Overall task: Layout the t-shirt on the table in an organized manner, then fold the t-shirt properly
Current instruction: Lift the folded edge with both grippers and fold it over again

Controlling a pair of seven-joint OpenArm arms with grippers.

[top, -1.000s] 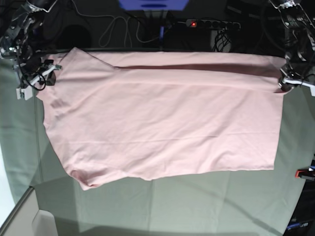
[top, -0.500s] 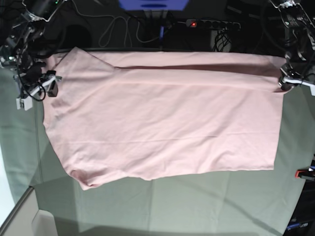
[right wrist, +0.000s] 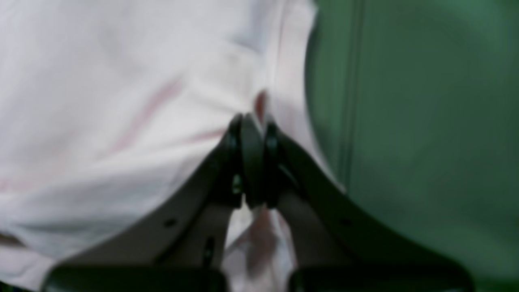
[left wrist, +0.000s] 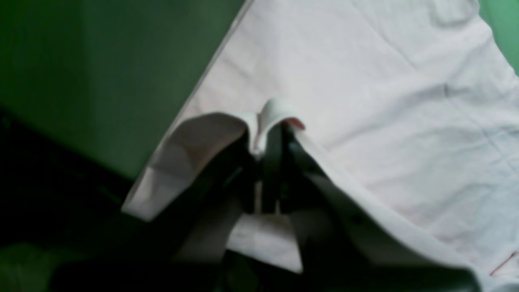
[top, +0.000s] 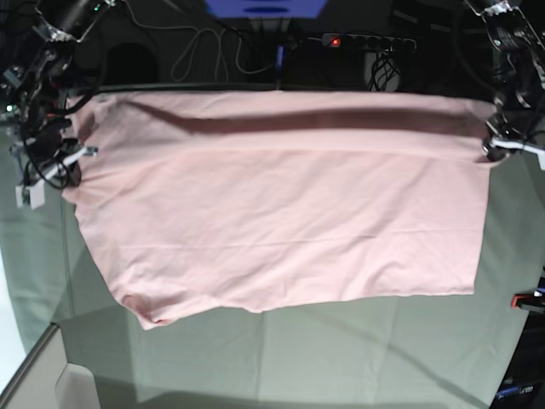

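t-shirt (top: 281, 204) lies spread on the counter (top: 341, 358); left gripper (left wrist: 269, 134) at 3 o'clock and right gripper (right wrist: 253, 134) at 9 o'clock, jaws clamped on its edges.

Plenty of open room on the near strip of the pale grey-green cloth-covered table (top: 341, 358). The spread-out pale pink cotton t-shirt (top: 281, 213) fills the middle. Cables and a black power strip (top: 370, 41) crowd the far edge, and a red clamp (top: 526, 300) pokes in on the side.

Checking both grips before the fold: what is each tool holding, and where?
Both hold the t-shirt. The left tool pinches a raised fold at its edge; the right tool is shut on fabric near the opposite edge.
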